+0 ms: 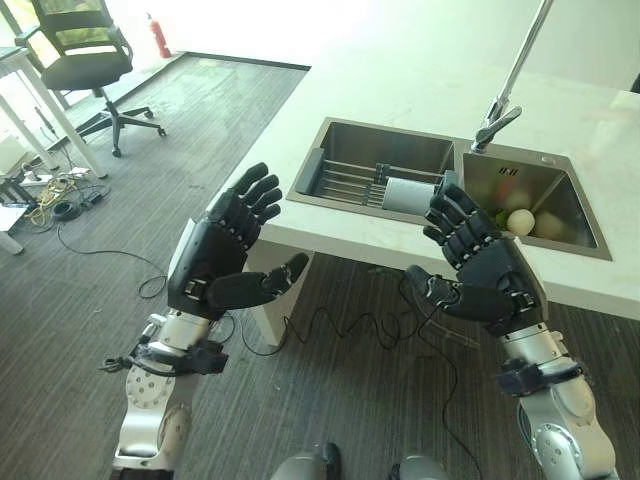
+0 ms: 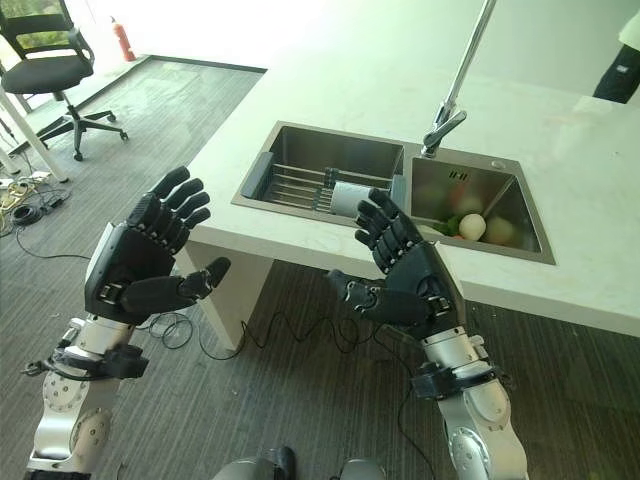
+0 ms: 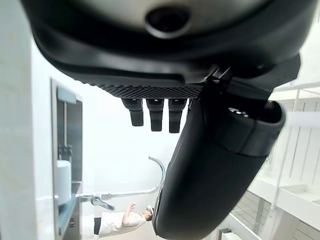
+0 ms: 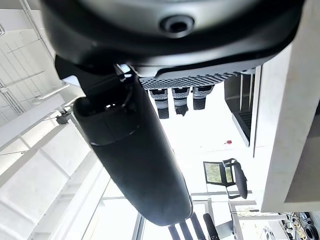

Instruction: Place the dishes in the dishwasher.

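Both robot hands hang in mid-air, empty, in the lower half of the frame, in front of the white surface [image 1: 420, 90]. Left robot hand [image 1: 215, 255] sits at centre left, fingers spread wide and thumb pointing right. Right robot hand [image 1: 485, 265] sits at centre right, likewise spread wide, with its fingertips overlapping the near rim of the double sink [image 1: 330, 135] as seen from above. In the left basin a white cup [image 1: 408, 194] lies on a wire rack [image 1: 345, 180]. The right basin holds a pale round object [image 1: 520, 221] beside some green items. A tall faucet [image 1: 505, 95] rises behind the divider. An office chair [image 1: 85, 55] stands at the upper left.
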Controlling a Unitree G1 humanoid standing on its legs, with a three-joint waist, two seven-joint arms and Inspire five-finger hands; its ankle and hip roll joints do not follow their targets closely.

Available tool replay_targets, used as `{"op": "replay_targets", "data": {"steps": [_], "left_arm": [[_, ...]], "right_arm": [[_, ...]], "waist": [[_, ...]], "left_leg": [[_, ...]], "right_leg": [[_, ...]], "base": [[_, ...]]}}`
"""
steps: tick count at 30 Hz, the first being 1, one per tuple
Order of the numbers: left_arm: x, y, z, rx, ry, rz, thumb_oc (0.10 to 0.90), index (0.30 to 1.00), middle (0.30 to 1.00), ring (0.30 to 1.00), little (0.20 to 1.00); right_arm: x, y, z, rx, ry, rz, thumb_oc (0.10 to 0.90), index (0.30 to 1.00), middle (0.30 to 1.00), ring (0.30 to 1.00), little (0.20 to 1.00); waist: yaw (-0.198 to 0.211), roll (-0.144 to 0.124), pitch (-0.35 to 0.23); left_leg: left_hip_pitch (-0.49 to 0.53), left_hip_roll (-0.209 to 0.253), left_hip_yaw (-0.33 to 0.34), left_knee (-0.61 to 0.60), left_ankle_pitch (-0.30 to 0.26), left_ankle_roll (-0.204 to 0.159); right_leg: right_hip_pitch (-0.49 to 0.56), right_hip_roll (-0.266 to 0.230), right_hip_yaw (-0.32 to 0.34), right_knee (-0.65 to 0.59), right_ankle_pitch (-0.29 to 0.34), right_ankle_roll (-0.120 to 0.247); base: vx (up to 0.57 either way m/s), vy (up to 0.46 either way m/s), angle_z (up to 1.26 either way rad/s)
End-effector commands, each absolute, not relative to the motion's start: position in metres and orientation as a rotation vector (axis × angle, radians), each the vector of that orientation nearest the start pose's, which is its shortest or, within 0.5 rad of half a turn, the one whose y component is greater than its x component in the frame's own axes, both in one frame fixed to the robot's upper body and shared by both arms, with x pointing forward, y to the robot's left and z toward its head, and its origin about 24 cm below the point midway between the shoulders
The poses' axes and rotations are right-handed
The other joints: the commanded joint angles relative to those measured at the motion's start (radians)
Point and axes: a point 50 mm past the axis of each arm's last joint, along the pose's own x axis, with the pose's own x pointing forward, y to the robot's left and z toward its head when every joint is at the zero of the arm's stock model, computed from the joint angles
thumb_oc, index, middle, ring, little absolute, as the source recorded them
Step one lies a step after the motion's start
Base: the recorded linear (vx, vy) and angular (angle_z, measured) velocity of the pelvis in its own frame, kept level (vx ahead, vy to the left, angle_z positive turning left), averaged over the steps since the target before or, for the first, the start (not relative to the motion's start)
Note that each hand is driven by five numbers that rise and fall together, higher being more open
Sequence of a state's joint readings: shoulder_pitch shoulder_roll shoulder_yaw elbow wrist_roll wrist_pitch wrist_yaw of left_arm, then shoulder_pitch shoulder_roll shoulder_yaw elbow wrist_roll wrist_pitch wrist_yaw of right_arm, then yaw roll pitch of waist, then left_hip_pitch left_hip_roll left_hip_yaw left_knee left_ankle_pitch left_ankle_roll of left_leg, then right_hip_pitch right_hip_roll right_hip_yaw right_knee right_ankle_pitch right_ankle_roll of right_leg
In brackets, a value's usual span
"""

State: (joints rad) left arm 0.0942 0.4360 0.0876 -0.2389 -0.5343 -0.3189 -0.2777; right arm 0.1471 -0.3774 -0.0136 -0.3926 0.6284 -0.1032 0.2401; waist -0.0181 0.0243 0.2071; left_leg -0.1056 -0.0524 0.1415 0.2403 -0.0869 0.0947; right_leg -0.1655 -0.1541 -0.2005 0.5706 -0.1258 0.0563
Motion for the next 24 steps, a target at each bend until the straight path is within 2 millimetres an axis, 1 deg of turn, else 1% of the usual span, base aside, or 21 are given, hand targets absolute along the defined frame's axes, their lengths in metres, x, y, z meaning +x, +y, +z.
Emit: {"op": "replay_targets", "data": {"steps": [1, 2, 3, 4, 5, 6, 8, 9, 11, 12, 13, 14, 15, 17, 18, 19, 20, 21, 22, 23, 24], "left_arm": [[0.209, 0.217, 0.181, 0.068, -0.808, -0.271, 0.8, 0.9, 0.9, 0.9, 0.9], [0.208, 0.219, 0.182, 0.075, -0.816, -0.261, 0.8, 0.9, 0.9, 0.9, 0.9], [0.207, 0.22, 0.183, 0.083, -0.823, -0.255, 0.8, 0.9, 0.9, 0.9, 0.9], [0.207, 0.219, 0.186, 0.096, -0.83, -0.253, 0.8, 0.9, 0.9, 0.9, 0.9], [0.207, 0.218, 0.187, 0.103, -0.836, -0.257, 0.8, 0.9, 0.9, 0.9, 0.9], [0.207, 0.217, 0.188, 0.109, -0.846, -0.263, 0.8, 0.9, 0.9, 0.9, 0.9], [0.206, 0.214, 0.19, 0.102, -0.861, -0.275, 0.8, 0.9, 0.9, 0.9, 0.9], [0.207, 0.214, 0.191, 0.078, -0.865, -0.276, 0.8, 0.9, 0.9, 0.9, 0.9], [0.207, 0.215, 0.192, 0.019, -0.875, -0.269, 0.8, 0.9, 0.9, 0.9, 0.9], [0.206, 0.216, 0.191, -0.039, -0.884, -0.259, 0.8, 0.9, 0.9, 0.9, 0.9], [0.206, 0.216, 0.191, -0.053, -0.887, -0.258, 0.8, 0.9, 0.9, 0.9, 0.9], [0.206, 0.215, 0.19, -0.072, -0.893, -0.259, 0.8, 0.9, 0.9, 0.9, 0.9], [0.203, 0.212, 0.188, -0.094, -0.906, -0.267, 0.8, 0.9, 0.9, 0.9, 0.9], [0.2, 0.211, 0.187, -0.102, -0.911, -0.271, 0.8, 0.9, 0.9, 0.9, 0.9], [0.196, 0.212, 0.185, -0.104, -0.914, -0.27, 0.8, 0.9, 0.9, 0.9, 0.9], [0.196, 0.213, 0.184, -0.104, -0.914, -0.27, 0.8, 0.9, 0.9, 0.9, 0.9], [0.194, 0.214, 0.183, -0.098, -0.911, -0.266, 0.8, 0.9, 0.9, 0.9, 0.9], [0.193, 0.216, 0.182, -0.095, -0.906, -0.265, 0.8, 0.9, 0.9, 0.9, 0.9], [0.192, 0.217, 0.181, -0.095, -0.899, -0.264, 0.8, 0.9, 0.9, 0.9, 0.9], [0.191, 0.22, 0.179, -0.093, -0.887, -0.26, 0.8, 0.9, 0.9, 0.9, 0.9], [0.19, 0.221, 0.177, -0.09, -0.883, -0.256, 0.8, 0.9, 0.9, 0.9, 0.9]], "right_arm": [[0.218, -0.196, 0.161, 0.21, -0.605, 0.333, 0.8, 0.9, 0.9, 0.9, 0.9], [0.218, -0.197, 0.163, 0.211, -0.615, 0.342, 0.8, 0.9, 0.9, 0.9, 0.9], [0.218, -0.197, 0.164, 0.215, -0.625, 0.346, 0.8, 0.9, 0.9, 0.9, 0.9], [0.219, -0.195, 0.167, 0.223, -0.64, 0.349, 0.8, 0.9, 0.9, 0.9, 0.9], [0.219, -0.195, 0.168, 0.228, -0.65, 0.347, 0.8, 0.9, 0.9, 0.9, 0.9], [0.218, -0.196, 0.169, 0.227, -0.659, 0.343, 0.8, 0.9, 0.9, 0.9, 0.9], [0.217, -0.195, 0.17, 0.211, -0.66, 0.342, 0.8, 0.9, 0.9, 0.9, 0.9], [0.218, -0.194, 0.171, 0.196, -0.657, 0.349, 0.8, 0.9, 0.9, 0.9, 0.9], [0.218, -0.193, 0.173, 0.159, -0.656, 0.366, 0.8, 0.9, 0.9, 0.9, 0.9], [0.217, -0.193, 0.175, 0.131, -0.656, 0.38, 0.8, 0.9, 0.9, 0.9, 0.9], [0.217, -0.194, 0.176, 0.128, -0.656, 0.384, 0.8, 0.9, 0.9, 0.9, 0.9], [0.216, -0.196, 0.177, 0.122, -0.657, 0.386, 0.8, 0.9, 0.9, 0.9, 0.9], [0.213, -0.199, 0.178, 0.1, -0.663, 0.393, 0.8, 0.9, 0.9, 0.9, 0.9], [0.211, -0.2, 0.178, 0.09, -0.667, 0.399, 0.8, 0.9, 0.9, 0.9, 0.9], [0.209, -0.2, 0.177, 0.084, -0.67, 0.409, 0.8, 0.9, 0.9, 0.9, 0.9], [0.209, -0.2, 0.177, 0.083, -0.67, 0.409, 0.8, 0.9, 0.9, 0.9, 0.9], [0.21, -0.2, 0.177, 0.082, -0.669, 0.411, 0.8, 0.9, 0.9, 0.9, 0.9], [0.211, -0.199, 0.178, 0.085, -0.668, 0.407, 0.8, 0.9, 0.9, 0.9, 0.9], [0.213, -0.197, 0.178, 0.086, -0.667, 0.403, 0.8, 0.9, 0.9, 0.9, 0.9], [0.216, -0.194, 0.177, 0.089, -0.665, 0.4, 0.8, 0.9, 0.9, 0.9, 0.9], [0.217, -0.193, 0.176, 0.087, -0.663, 0.4, 0.8, 0.9, 0.9, 0.9, 0.9]], "waist": [[0.025, -0.035, -0.063], [0.024, -0.044, -0.062], [0.023, -0.048, -0.062], [0.016, -0.049, -0.06], [0.008, -0.05, -0.058], [0.003, -0.053, -0.062], [-0.002, -0.055, -0.078], [-0.007, -0.056, -0.091], [-0.017, -0.054, -0.104], [-0.021, -0.053, -0.11], [-0.022, -0.054, -0.111], [-0.019, -0.053, -0.11], [-0.01, -0.064, -0.102], [0.005, -0.084, -0.088], [0.018, -0.096, -0.067], [0.019, -0.096, -0.064], [0.027, -0.095, -0.055], [0.034, -0.094, -0.05], [0.039, -0.087, -0.049], [0.04, -0.059, -0.042], [0.04, -0.044, -0.046]], "left_leg": [[0.022, 0.003, -0.121, 0.06, -0.123, -0.058], [0.031, 0.0, -0.104, 0.06, -0.133, -0.06], [0.04, 0.0, -0.09, 0.06, -0.142, -0.062], [0.056, -0.002, -0.085, 0.06, -0.155, -0.059], [0.062, -0.003, -0.086, 0.06, -0.164, -0.054], [0.066, -0.005, -0.089, 0.06, -0.172, -0.052], [0.076, 0.003, -0.075, 0.06, -0.183, -0.055], [0.089, 0.021, -0.047, 0.06, -0.195, -0.057], [0.117, 0.043, -0.02, 0.06, -0.208, -0.068], [0.145, 0.059, -0.003, 0.06, -0.205, -0.086], [0.154, 0.06, 0.0, 0.06, -0.201, -0.091], [0.162, 0.065, -0.001, 0.06, -0.16, -0.105], [0.189, 0.073, 0.001, 0.06, -0.022, -0.138], [0.19, 0.055, -0.007, 0.075, 0.067, -0.151], [0.125, 0.035, -0.027, 0.195, 0.068, -0.146], [0.112, 0.036, -0.029, 0.21, 0.063, -0.144], [0.083, 0.036, -0.026, 0.207, 0.047, -0.132], [0.082, 0.035, -0.019, 0.164, 0.032, -0.122], [0.096, 0.043, -0.003, 0.075, 0.029, -0.121], [0.048, 0.085, 0.01, 0.06, -0.023, -0.128], [0.011, 0.108, -0.001, 0.06, -0.048, -0.138]], "right_leg": [[0.057, -0.001, -0.037, -0.271, 0.098, 0.058], [0.004, -0.016, -0.039, -0.271, 0.089, 0.07], [-0.039, -0.028, -0.04, -0.271, 0.1, 0.08], [-0.094, -0.036, -0.024, -0.271, 0.143, 0.089], [-0.114, -0.029, -0.004, -0.271, 0.146, 0.095], [-0.122, -0.017, 0.017, -0.271, 0.125, 0.098], [-0.121, -0.012, 0.015, -0.271, 0.121, 0.104], [-0.106, -0.011, 0.003, -0.271, 0.112, 0.106], [-0.083, -0.003, -0.005, -0.271, 0.095, 0.094], [-0.065, 0.005, -0.018, -0.271, 0.08, 0.077], [-0.061, 0.008, -0.02, -0.271, 0.077, 0.072], [-0.046, 0.017, -0.022, -0.271, 0.067, 0.061], [-0.015, 0.027, -0.017, -0.271, 0.041, 0.033], [0.012, 0.02, 0.001, -0.271, 0.023, 0.016], [0.04, 0.022, 0.02, -0.271, 0.01, 0.0], [0.044, 0.023, 0.02, -0.271, 0.008, -0.001], [0.058, 0.03, 0.025, -0.271, 0.002, -0.002], [0.066, 0.035, 0.029, -0.271, -0.003, 0.0], [0.074, 0.043, 0.033, -0.271, -0.011, 0.004], [0.087, 0.069, 0.03, -0.271, -0.021, 0.012], [0.09, 0.081, 0.028, -0.271, -0.026, 0.016]], "base": [[0.16, -0.207, -0.89], [0.15, -0.202, -1.41], [0.21, -0.245, -1.35], [0.23, -0.247, -1.01], [0.25, -0.271, -0.27], [0.27, -0.323, -0.01], [0.27, -0.327, 0.31], [0.25, -0.302, 0.49], [0.34, -0.396, 0.48], [0.32, -0.362, 0.39], [0.26, -0.3, 0.28], [0.26, -0.309, 0.02], [0.26, -0.307, 0.0], [0.21, -0.261, -0.12], [0.12, -0.182, -0.15], [0.13, -0.144, -0.13], [0.13, -0.043, -0.06], [0.19, -0.006, -0.02], [0.18, 0.115, -0.03], [0.17, 0.172, -0.02], [0.15, 0.177, 0.05]]}}
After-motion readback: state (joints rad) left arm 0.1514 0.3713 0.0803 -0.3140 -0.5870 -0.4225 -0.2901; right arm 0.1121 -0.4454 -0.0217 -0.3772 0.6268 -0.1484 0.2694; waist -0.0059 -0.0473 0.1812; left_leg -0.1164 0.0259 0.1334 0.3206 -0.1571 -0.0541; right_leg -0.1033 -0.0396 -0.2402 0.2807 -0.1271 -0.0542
